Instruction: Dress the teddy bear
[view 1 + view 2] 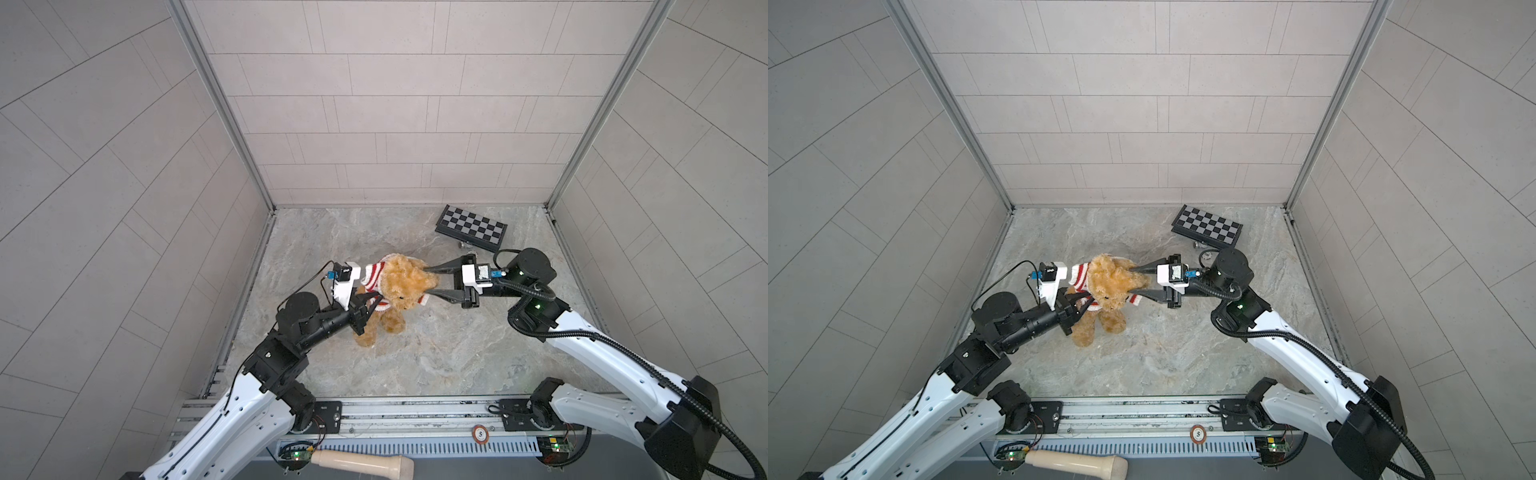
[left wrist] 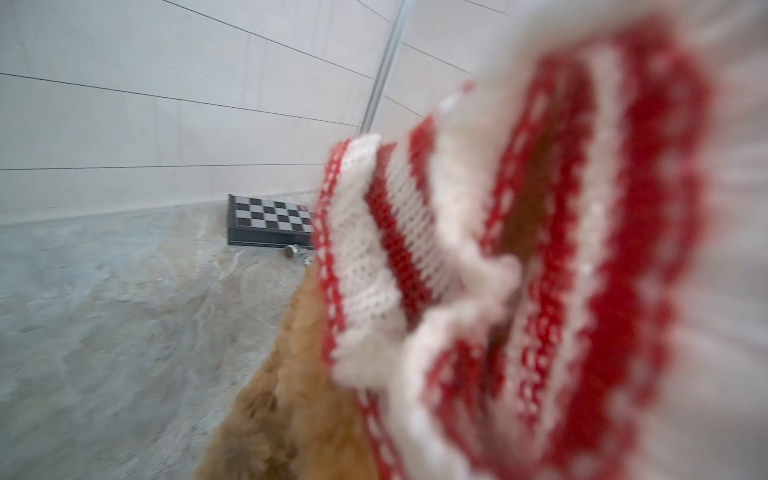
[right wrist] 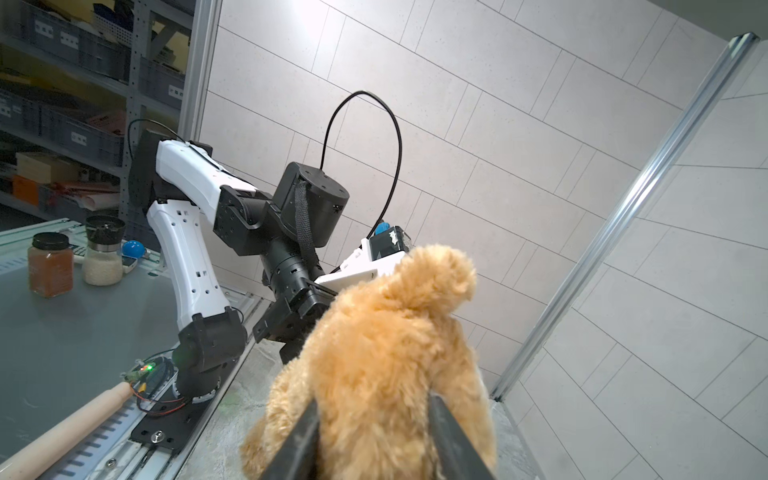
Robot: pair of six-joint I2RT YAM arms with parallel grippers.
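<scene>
In both top views the teddy bear [image 1: 401, 286] [image 1: 1113, 282] sits left of the middle of the marbled tabletop [image 1: 415, 353], legs toward the near edge. A red-and-white striped sweater [image 1: 372, 276] covers its back and side, and a striped cuff shows below its face. The left claw [image 1: 376, 300] has its tips against the sweater hem at the bear's side. The knit and fur hide them, so I cannot tell whether they pinch it. The right claw [image 1: 430, 282] stands partly apart, one finger on each side of the bear's head. A folded chessboard [image 1: 471, 227] lies by the back wall with a small metal piece just before it. A wooden roller [image 1: 361, 461] is partly cut off at the near edge.

The left wrist view is mostly filled by the sweater [image 2: 374, 257], heavily blurred where it is closest. A strip of bear fur [image 2: 282, 407] shows beside it, and the chessboard [image 2: 270, 216] is half hidden behind. No claw fingers are visible.

In the right wrist view the bear [image 3: 386, 353] fills the foreground and its face cannot be seen. Two dark fingers [image 3: 453, 436] flank it, touching the fur. The bear covers the left claw, and only the left arm [image 3: 187, 249] shows. Two jars [image 3: 50, 266] stand well behind.
</scene>
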